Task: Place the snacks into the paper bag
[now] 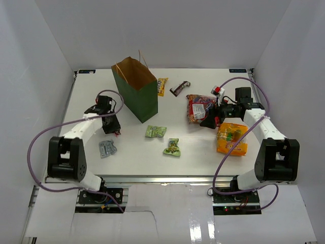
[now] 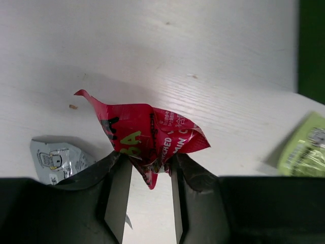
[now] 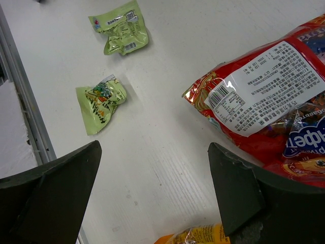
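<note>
The dark green paper bag stands open at the back left. My left gripper is left of it, low over the table, shut on a crumpled pink packet. My right gripper is open and empty, between the large red bag and the large orange bag. Two green packets lie mid-table and show in the right wrist view. A grey packet lies near the left gripper.
A yellow packet and a dark brown bar lie behind, right of the paper bag. White walls close in the table on three sides. The table's metal front rail runs along the front edge.
</note>
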Tool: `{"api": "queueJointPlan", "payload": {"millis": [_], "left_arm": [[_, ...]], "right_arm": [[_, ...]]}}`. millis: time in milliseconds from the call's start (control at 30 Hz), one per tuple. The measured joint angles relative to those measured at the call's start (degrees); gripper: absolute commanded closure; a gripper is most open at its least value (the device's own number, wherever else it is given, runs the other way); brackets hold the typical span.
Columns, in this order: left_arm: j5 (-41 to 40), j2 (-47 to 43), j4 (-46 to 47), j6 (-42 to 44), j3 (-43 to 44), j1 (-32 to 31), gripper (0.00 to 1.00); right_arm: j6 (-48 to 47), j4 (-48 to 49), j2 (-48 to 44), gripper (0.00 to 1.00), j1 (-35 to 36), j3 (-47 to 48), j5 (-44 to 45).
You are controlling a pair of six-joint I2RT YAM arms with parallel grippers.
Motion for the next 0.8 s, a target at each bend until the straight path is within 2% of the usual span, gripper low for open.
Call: {"api": "queueJointPlan", "payload": {"millis": [133,267,400,533,800], "left_arm": [[0.33,-12.11,1.29,-0.96,-0.7,-1.09,0.87],[1.4,-27.12,4.72,-3.52,-0.9,-6.03,0.88],[3.74,-33.83,6.36,-5.97,1.86,-11.54,0.89],[5.44,-29.42,7.3,-6.67,10.95,-15.06,0.89],[5.7,-7.65,7.39,-1.44,37.75,-17.49,0.85]], "right_arm": [[0.09,0.02,0.0,0.09,0.0,0.0,-0.02],[0.13,0.02,0.0,0.09,0.0,0.0,-0.02],[0.24,0.02,0.11,0.09,0.0,0.0,0.0],[0.28,0.02,0.61,0.09,0.0,0.39,0.02],[0.15,-0.02,0.79,0.09,0.0,0.79,0.02]]}}
